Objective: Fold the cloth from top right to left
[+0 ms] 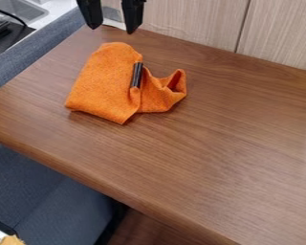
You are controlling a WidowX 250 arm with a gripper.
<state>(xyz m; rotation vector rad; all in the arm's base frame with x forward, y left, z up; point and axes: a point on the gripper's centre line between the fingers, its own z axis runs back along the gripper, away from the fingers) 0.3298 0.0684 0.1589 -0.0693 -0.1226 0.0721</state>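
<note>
The gripper (111, 21) hangs at the top edge of the camera view, left of the middle, with its two dark fingers spread apart and nothing between them. Below it on the table lies the orange cloth (104, 88), crumpled and partly folded, apart from the fingers. Its left part is a broad flap, while its right part is bunched into a raised, hollow peak. A short black object (136, 75) lies on the cloth near its middle, beside the crease between the two parts.
The brown wooden table (213, 143) extends right and toward the front. A pale wood-panel wall (194, 21) stands along its back. Grey-blue seating (47, 196) lies beyond the front left edge, and a sink (21, 9) is at the upper left.
</note>
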